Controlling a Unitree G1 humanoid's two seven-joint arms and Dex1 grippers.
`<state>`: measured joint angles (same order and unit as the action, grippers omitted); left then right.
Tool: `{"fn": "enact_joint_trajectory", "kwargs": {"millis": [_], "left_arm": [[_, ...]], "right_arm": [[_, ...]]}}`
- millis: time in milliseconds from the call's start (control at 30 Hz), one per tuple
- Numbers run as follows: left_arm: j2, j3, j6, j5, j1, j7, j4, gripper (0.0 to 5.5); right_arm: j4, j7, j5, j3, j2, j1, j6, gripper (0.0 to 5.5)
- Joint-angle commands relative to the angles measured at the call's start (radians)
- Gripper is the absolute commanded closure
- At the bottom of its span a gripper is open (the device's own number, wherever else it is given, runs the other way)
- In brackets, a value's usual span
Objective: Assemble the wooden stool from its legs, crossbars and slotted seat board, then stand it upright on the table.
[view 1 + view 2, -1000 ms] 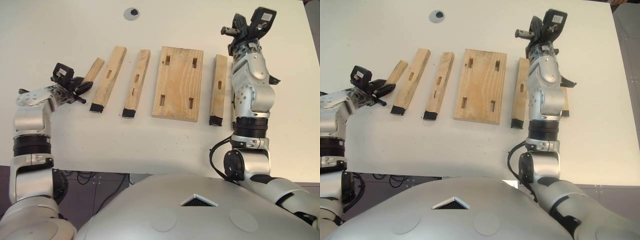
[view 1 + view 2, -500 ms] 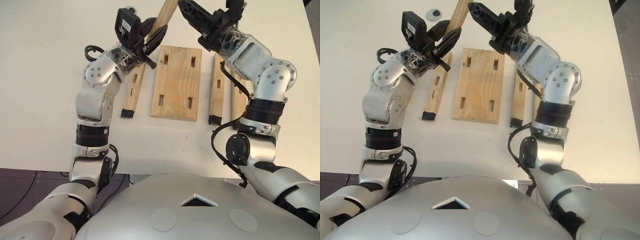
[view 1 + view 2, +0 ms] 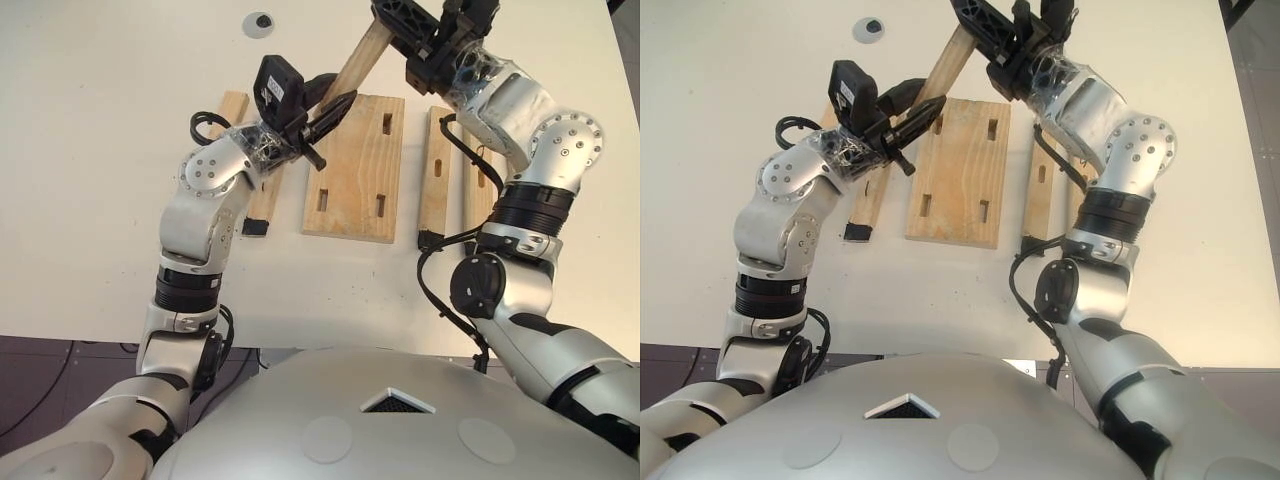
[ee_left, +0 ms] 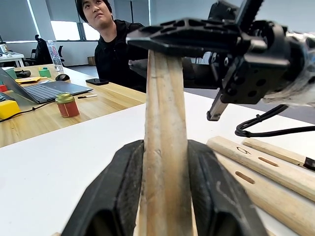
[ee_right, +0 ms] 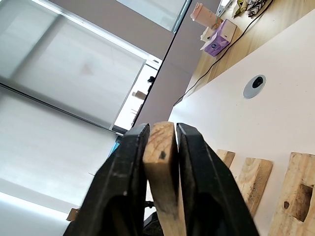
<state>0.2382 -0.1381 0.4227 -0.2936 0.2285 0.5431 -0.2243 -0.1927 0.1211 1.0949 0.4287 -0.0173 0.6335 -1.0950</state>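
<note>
Brings the left gripper (image 3: pixel 332 112) lower and closer to the seat board (image 3: pixel 355 190) than half a second ago, and shuts the right gripper (image 3: pixel 392 28), spread then, on the top end of the crossbar (image 3: pixel 362 62). Holds that crossbar tilted in the air, spanning from one gripper to the other. Keeps the left fingers (image 4: pixel 123 191) clamped on its lower stretch and the right fingers (image 5: pixel 125 187) clamped right at its tip. Leaves the board flat on the table (image 3: pixel 110 170), beneath both grippers and touched by neither. Leaves a leg (image 3: pixel 436 170) lying under the right forearm and a slotted leg (image 3: pixel 262 200) under the left wrist.

Looks like a hand-over or a two-handed re-aim before slotting. Risks prying the wood out of one grip through any mismatch between the arms, since both ends are held rigidly. Risks a swing or a drop on release of the left gripper, with only the very tip pinched on the right and the whole length hanging beyond it. Risks, in that case, striking the board below and knocking it or the parts beside it out of line. Risks also a skewed entry into a slot, given the present tilt.
</note>
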Motion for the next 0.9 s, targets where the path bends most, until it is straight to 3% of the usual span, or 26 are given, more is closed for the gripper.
{"fn": "enact_joint_trajectory", "kwargs": {"millis": [33,267,300,533,700,900], "left_arm": [[-0.007,0.007,0.009,-0.003,0.021,-0.016,-0.007,4.25],[-0.010,0.015,0.011,-0.010,0.035,-0.017,0.001,4.25],[-0.010,0.011,0.012,-0.003,0.044,-0.020,0.010,3.87],[0.013,0.050,0.046,0.008,0.052,-0.058,0.015,3.06],[-0.010,0.191,0.033,0.092,0.077,-0.298,0.149,3.06],[-0.038,0.386,-0.043,0.085,0.048,-0.488,0.263,4.02]], "right_arm": [[0.031,-0.005,-0.024,-0.042,-0.009,0.009,0.001,5.07],[0.051,0.008,-0.121,-0.087,-0.011,0.005,0.120,5.10],[0.055,0.006,-0.135,-0.093,-0.005,0.005,0.142,5.10],[0.119,-0.076,-0.455,-0.185,-0.038,-0.078,0.441,5.10],[0.242,-0.155,-0.544,-0.045,-0.103,-0.170,0.604,5.10],[0.354,-0.171,-0.438,0.056,-0.212,-0.177,0.460,5.10]]}}
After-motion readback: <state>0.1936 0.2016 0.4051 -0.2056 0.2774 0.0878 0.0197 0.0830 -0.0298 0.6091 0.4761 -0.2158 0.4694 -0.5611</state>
